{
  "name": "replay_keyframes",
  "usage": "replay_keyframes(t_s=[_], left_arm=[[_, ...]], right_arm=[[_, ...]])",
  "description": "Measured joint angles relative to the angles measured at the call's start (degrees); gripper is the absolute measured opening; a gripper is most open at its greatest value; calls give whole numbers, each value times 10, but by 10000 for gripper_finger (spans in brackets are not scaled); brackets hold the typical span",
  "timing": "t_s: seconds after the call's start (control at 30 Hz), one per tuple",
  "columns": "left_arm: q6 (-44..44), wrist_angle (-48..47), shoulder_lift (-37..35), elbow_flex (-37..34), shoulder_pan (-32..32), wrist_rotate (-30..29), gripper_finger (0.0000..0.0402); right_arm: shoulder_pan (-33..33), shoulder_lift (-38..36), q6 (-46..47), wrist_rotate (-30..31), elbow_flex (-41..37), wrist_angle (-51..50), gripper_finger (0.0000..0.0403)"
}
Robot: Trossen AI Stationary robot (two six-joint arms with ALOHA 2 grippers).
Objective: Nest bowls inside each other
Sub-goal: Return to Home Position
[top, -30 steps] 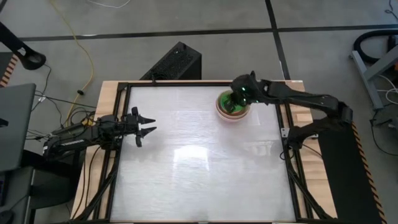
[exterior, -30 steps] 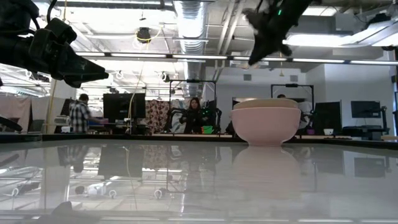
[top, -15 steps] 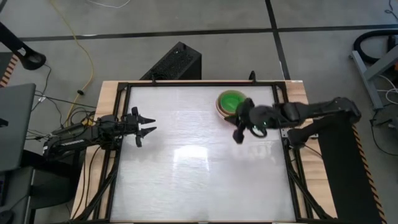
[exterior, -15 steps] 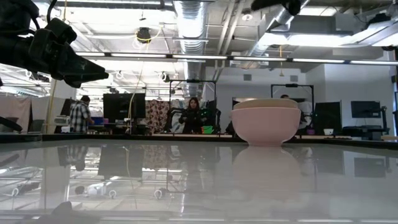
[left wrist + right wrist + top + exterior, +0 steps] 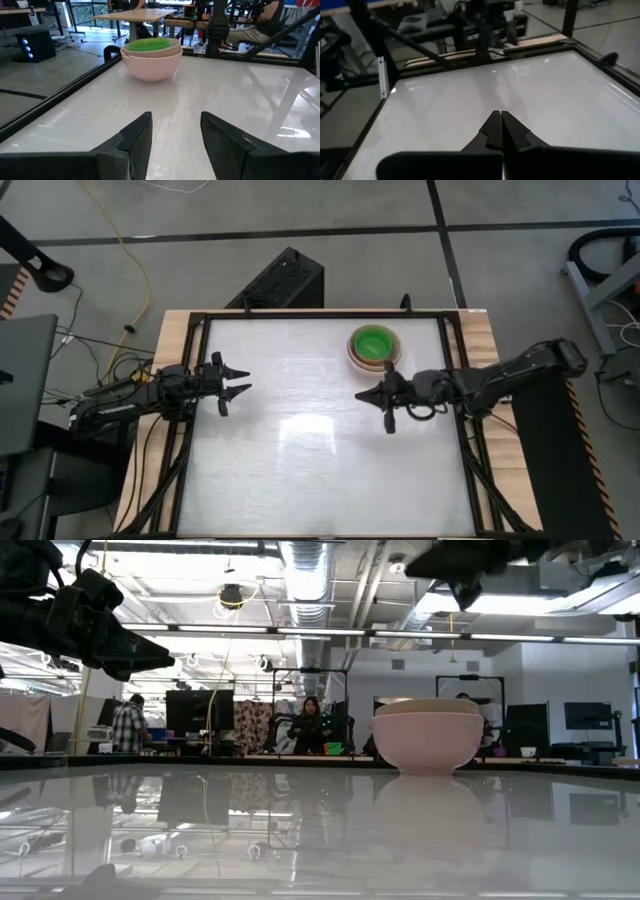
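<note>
Bowls nested in one stack on table, upper right of middle in high view: pink bowl outside, green bowl innermost. Right gripper below stack, apart, clenched on nothing. Left gripper at left edge, fingers spread.

A grey concrete floor crossed by dark seams lay around the white table. A yellow cable trailed over the floor, and a black box stood at the table's far edge. Beyond the table, the room was a wide workshop with silver ceiling ducts, long strip lights, dark screens and a wooden desk. One person stood far off and another was beside the screens.
</note>
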Motion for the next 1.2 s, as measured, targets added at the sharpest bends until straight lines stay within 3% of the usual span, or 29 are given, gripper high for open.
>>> replay_keyframes(t_s=[0.2,0.7,0.8,1.03,1.2], left_arm=[[0,0,0,0,0,0,158],[0,0,0,0,0,0,158],[0,0,0,0,0,0,158],[0,0,0,0,0,0,158],[0,0,0,0,0,0,158]], right_arm=[[-46,-94,12,-42,-103,46,6],[-56,-363,21,-43,-337,104,6],[-72,-403,20,-51,-366,103,6],[-117,-464,-4,-133,-378,67,6],[-127,-470,16,-131,-378,40,9]])
